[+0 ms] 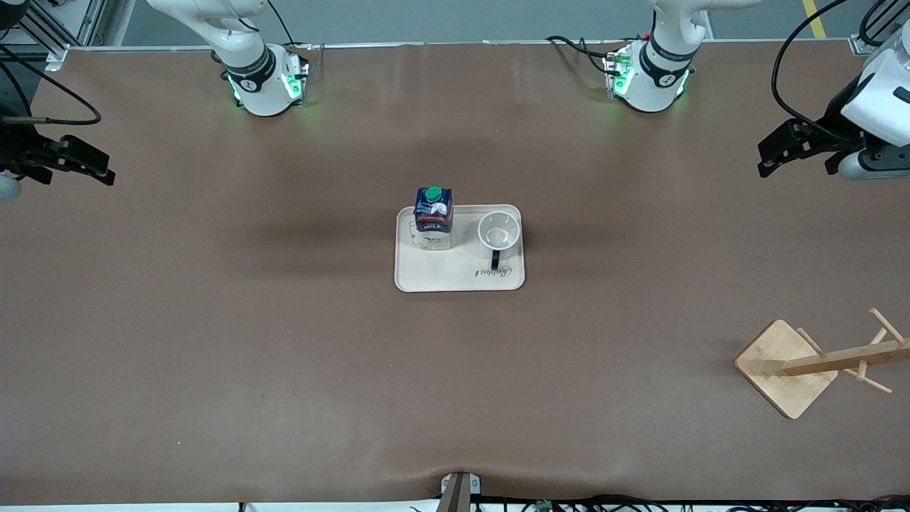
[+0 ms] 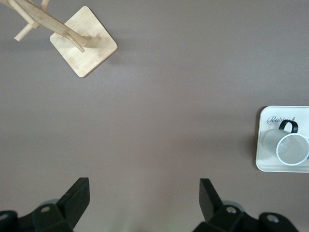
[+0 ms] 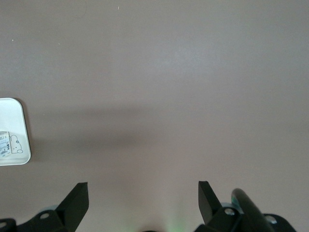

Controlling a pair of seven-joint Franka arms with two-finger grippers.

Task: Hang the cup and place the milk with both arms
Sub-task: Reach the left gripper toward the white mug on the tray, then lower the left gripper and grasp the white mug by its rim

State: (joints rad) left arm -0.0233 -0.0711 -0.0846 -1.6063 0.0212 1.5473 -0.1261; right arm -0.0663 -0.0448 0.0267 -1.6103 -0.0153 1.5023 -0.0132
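Note:
The white cup (image 1: 499, 232) with its black handle stands upright on a cream tray (image 1: 455, 274) at the table's middle; it also shows in the left wrist view (image 2: 291, 147). The dark-blue milk carton (image 1: 434, 216) with a green cap stands on the same tray, beside the cup toward the right arm's end. My left gripper (image 1: 768, 160) is open and empty, up over the table's left-arm end (image 2: 144, 198). My right gripper (image 1: 103, 174) is open and empty, up over the right-arm end (image 3: 143, 200).
A wooden cup rack (image 1: 817, 363) with pegs stands on a square base near the left arm's end, nearer the front camera; it shows in the left wrist view (image 2: 82, 46). A corner of the tray (image 3: 12, 133) shows in the right wrist view. Brown tabletop (image 1: 284, 355) surrounds the tray.

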